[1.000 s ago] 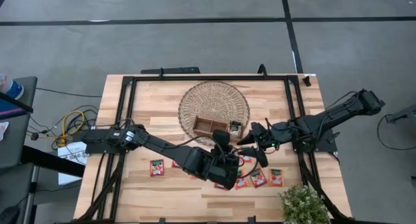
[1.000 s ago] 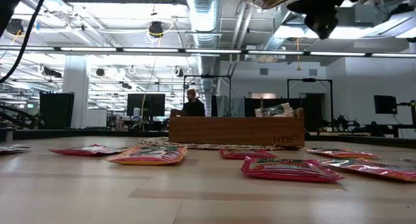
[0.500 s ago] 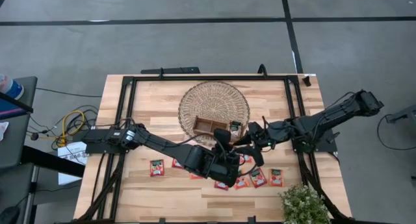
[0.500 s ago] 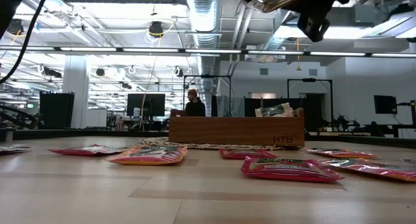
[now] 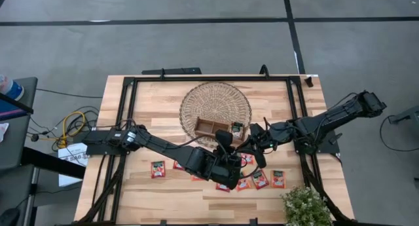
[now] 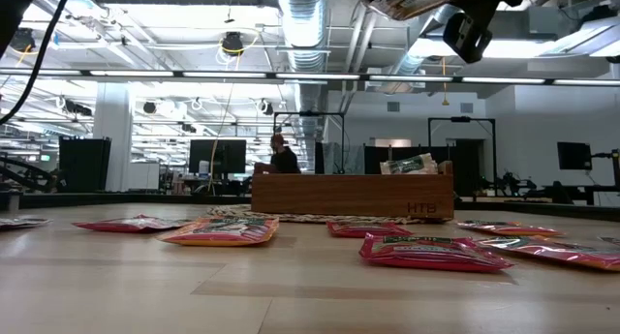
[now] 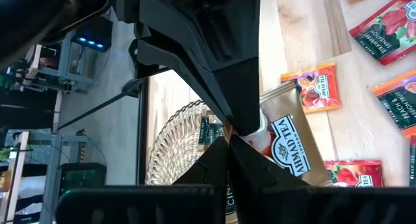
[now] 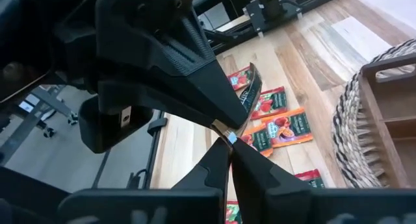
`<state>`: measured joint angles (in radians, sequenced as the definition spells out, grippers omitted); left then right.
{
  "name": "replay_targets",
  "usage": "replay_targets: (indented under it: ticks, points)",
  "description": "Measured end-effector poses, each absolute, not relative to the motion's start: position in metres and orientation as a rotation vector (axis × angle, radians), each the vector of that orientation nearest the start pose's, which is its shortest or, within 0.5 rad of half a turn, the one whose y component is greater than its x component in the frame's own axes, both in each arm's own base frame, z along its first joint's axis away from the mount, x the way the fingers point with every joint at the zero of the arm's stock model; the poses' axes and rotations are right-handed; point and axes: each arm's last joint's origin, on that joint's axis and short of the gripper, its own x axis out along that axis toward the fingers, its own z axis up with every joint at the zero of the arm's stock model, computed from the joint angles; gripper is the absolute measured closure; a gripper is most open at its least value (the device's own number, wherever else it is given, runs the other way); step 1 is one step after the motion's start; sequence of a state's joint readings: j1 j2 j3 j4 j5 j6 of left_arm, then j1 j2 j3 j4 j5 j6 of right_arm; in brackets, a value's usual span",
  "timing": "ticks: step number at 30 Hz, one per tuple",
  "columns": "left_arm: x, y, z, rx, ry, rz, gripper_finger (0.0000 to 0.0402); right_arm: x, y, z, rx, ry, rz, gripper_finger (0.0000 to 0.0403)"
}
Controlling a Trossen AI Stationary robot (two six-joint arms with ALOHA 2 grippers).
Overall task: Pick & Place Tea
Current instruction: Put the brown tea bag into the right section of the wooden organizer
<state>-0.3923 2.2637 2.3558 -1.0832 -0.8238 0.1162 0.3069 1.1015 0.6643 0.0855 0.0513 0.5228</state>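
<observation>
The left gripper (image 5: 230, 167) and the right gripper (image 5: 243, 149) meet above the lower centre of the pale wooden counter (image 5: 163, 98) in the high view. Both grippers are fully closed on one flat beige tea sachet (image 7: 286, 143), gripped at the same edge and lifted clear of the counter. In the low view this sachet (image 6: 412, 3) shows at the upper right of the frame. Red-orange flat square tea sachets (image 5: 158, 169) lie along the lower counter. The brown wooden divided tray (image 5: 213, 129) rests on a round woven mat (image 5: 215, 103) at upper centre and contains one sachet (image 5: 236, 128).
</observation>
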Motion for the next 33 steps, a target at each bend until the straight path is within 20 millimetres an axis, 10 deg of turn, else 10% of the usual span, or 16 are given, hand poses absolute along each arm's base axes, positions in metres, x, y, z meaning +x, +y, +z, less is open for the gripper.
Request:
replay_targets:
  ticks: [33]
  points:
    - [0.4376,-0.1635,0.3234,0.705,0.848,0.394,0.0401,0.2281,0.0707,0.2581,0.404,0.360,0.111,0.0403]
